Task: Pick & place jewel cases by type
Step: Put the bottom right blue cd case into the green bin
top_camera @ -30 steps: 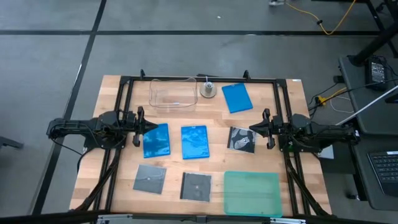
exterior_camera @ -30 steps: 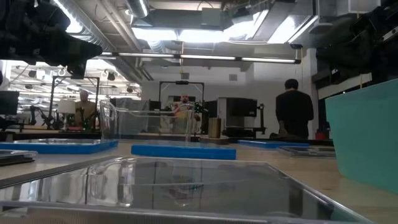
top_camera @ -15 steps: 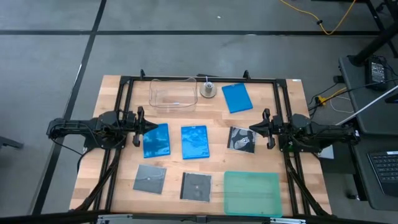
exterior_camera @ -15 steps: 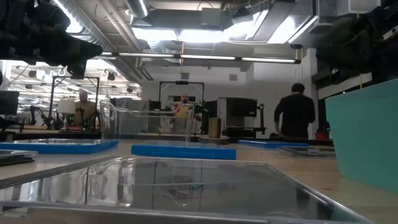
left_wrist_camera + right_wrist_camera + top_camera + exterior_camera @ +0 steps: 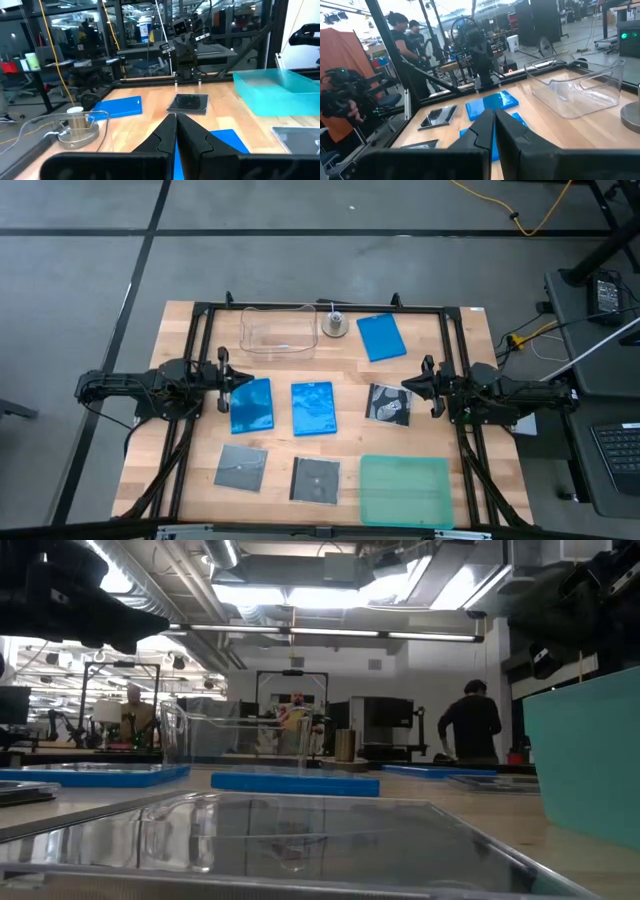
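Three blue jewel cases lie flat on the wooden table: one (image 5: 251, 405) just in front of my left gripper (image 5: 232, 381), one (image 5: 313, 408) at the centre, one (image 5: 381, 337) at the far right. Three grey-black jewel cases also lie flat: one (image 5: 389, 403) in front of my right gripper (image 5: 405, 387) and two (image 5: 241, 469) (image 5: 316, 479) near the front edge. Both grippers hover level above the table, pointing toward each other. Each is shut and holds nothing, as the left wrist view (image 5: 175, 120) and the right wrist view (image 5: 493, 114) show.
A clear plastic tub (image 5: 277, 330) and a small round metal piece (image 5: 335, 326) stand at the far edge. A teal-green tray (image 5: 405, 491) sits at the near right. A black frame (image 5: 320, 307) runs round the table. People stand in the room beyond (image 5: 472, 725).
Both grippers have rolled a little about their own pointing lines while staying in place and shut. No case has moved. A person in the room behind has shifted.
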Controlling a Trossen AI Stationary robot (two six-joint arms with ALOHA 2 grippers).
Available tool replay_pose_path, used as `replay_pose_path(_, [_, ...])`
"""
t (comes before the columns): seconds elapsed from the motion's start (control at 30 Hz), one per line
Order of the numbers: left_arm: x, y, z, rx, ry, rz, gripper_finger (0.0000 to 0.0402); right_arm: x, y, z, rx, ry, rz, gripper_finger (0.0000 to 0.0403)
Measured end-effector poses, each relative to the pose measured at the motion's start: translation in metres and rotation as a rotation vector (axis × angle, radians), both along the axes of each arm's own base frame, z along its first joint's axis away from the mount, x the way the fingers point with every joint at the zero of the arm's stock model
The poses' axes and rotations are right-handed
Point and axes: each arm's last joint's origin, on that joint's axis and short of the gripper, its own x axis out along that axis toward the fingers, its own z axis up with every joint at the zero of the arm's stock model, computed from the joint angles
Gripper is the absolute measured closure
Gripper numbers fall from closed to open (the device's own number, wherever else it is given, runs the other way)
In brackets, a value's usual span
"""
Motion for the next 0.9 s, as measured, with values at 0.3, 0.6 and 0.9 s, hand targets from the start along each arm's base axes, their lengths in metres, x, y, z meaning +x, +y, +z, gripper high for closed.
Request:
replay_pose_path(0.3, [-0.001,0.004,0.002,-0.21,-0.064,0.129,0.0396,-0.001,0.0,0.01,0.035,-0.104,0.004,0.0382])
replay_pose_path(0.6, [-0.004,0.004,0.02,-0.401,-0.227,0.119,0.0396,-0.005,-0.003,0.051,-0.049,-0.146,-0.108,0.0382])
replay_pose_path(0.9, [-0.009,0.005,0.09,-0.318,-0.191,0.172,0.0396,0.025,-0.004,0.141,-0.257,0.114,-0.142,0.0382])
